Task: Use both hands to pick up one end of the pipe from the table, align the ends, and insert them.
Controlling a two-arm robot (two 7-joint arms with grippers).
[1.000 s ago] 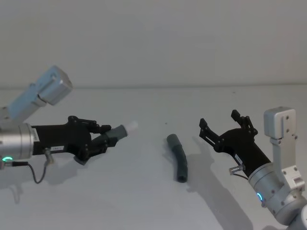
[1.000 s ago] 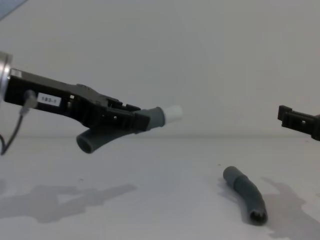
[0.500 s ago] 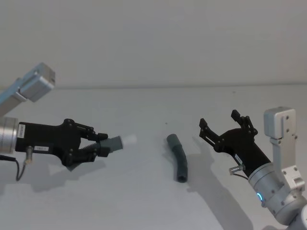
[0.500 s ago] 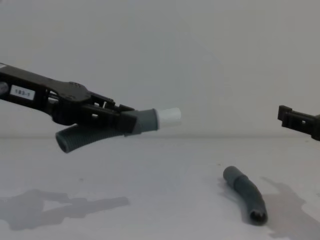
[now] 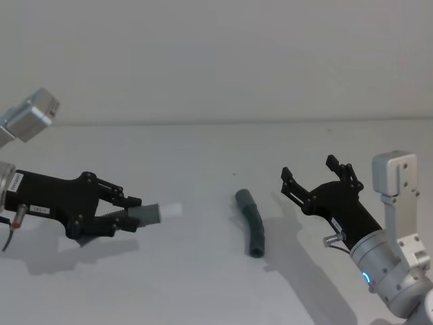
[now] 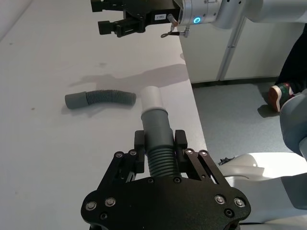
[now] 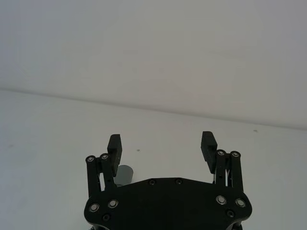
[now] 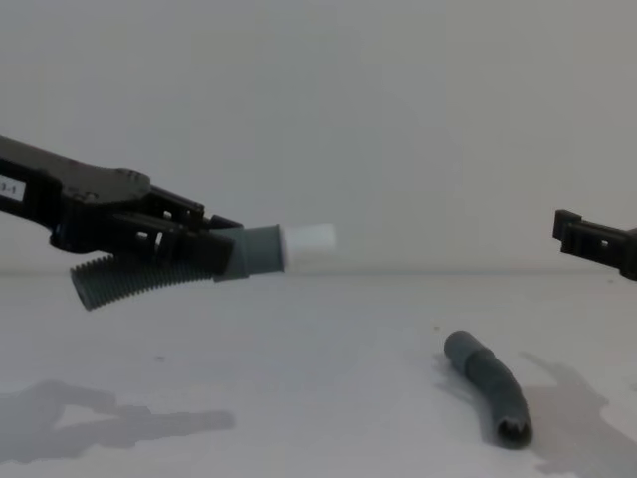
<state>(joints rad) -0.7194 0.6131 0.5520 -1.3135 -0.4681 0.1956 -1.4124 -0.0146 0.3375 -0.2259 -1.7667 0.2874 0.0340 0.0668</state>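
On the left, raised above the table point(image 5: 203, 291): the left gripper point(image 5: 132, 215), fingers point(image 6: 139, 141) pressed onto the ribbed part of one hose piece point(image 8: 119, 279). From the chest: held clear of the surface and close to level, with the ribbed tail sticking out behind and a little below the fingers. Smooth grey cuff point(image 8: 257, 251) and white tip point(image 8: 309, 247) pointing toward the right side. From the left wrist: ribs clamped between the two fingers, cuff and white tip jutting out past them.

Near the middle of the table: the second hose piece point(image 5: 252, 227), lying flat between the two grippers and touching neither. Slightly bent, one end toward the far side, the other toward the robot, its round hollow mouth point(image 8: 511, 430) facing the chest camera. Well apart from the white tip of the held piece.

On the right, above the table and near the lying piece: the right gripper point(image 5: 310, 172), fingers spread wide, nothing between them. From the right wrist: both fingers apart over bare white surface, a bit of grey peeking out beside one of them, too hidden to tell more. From the chest: one black fingertip at the right edge, higher than the lying piece.
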